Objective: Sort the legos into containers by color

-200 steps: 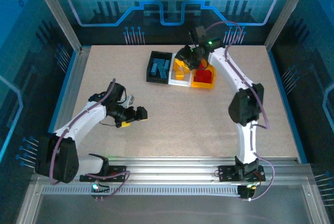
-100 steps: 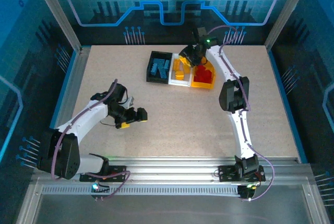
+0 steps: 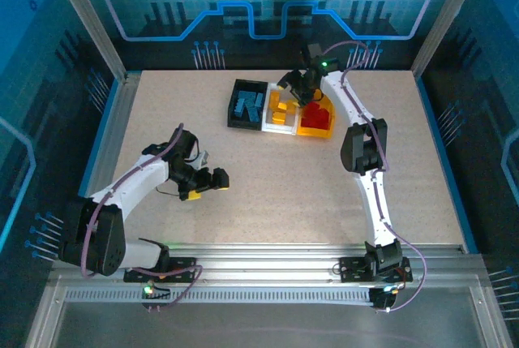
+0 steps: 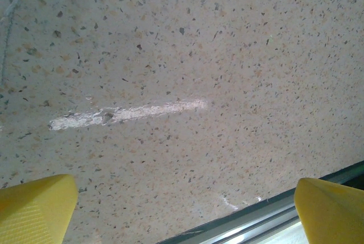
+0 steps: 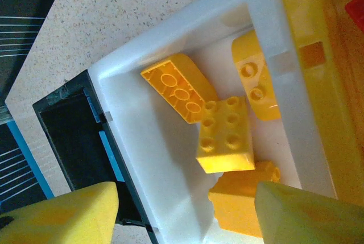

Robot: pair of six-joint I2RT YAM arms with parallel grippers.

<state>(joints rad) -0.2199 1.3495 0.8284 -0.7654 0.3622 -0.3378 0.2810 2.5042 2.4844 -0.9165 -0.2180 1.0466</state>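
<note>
Left arm: it lies low over the near-left part of the table, well apart from the bins.
Left gripper: jaws spread wide. In the left wrist view the yellow pads sit at opposite lower corners, with bare speckled tabletop between them and nothing held.
Middle of the table: bare speckled surface between the two arms.
Right arm: it reaches from the near-right base out to the far row of bins.
Right gripper: it hangs over the white bin. Its yellow fingers stand apart, with no brick between them.
Black bin: left end of the row, holding the blue bricks.
White bin: middle of the row, touching both neighbours. Yellow bricks lie loose on its floor, some studs-up and some tilted.
Yellow-orange bin: right end of the row, holding the red bricks.
</note>
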